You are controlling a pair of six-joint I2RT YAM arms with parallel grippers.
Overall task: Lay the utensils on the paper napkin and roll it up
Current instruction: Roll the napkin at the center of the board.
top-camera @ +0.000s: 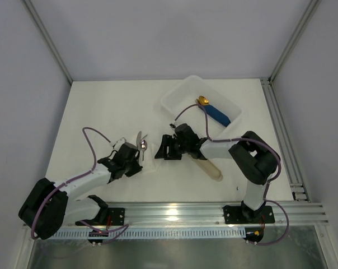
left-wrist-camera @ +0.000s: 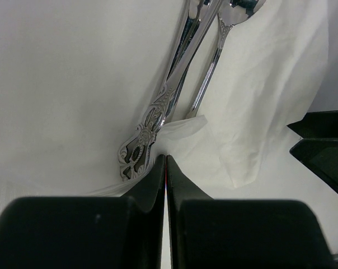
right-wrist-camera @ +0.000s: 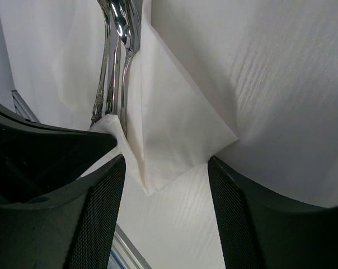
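Observation:
The utensils [top-camera: 140, 143] are a bunch of shiny silver cutlery lying on the paper napkin [top-camera: 149, 164], which is partly folded over them. In the left wrist view the ornate handles [left-wrist-camera: 158, 112] lie in the napkin's fold [left-wrist-camera: 258, 95]. My left gripper [left-wrist-camera: 164, 158] is shut, pinching the napkin edge by the handle ends; it also shows in the top view [top-camera: 136, 159]. My right gripper [right-wrist-camera: 166, 162] is open, its fingers either side of a folded napkin corner [right-wrist-camera: 174, 134] just right of the cutlery [right-wrist-camera: 116, 56]. In the top view it [top-camera: 160, 148] faces the left gripper.
A white plastic tray [top-camera: 177, 96] at the back right holds a blue-handled gold-tipped piece [top-camera: 215, 113]. A beige oblong sleeve [top-camera: 212, 168] lies under the right forearm. A metal rail [top-camera: 186, 210] runs along the near edge.

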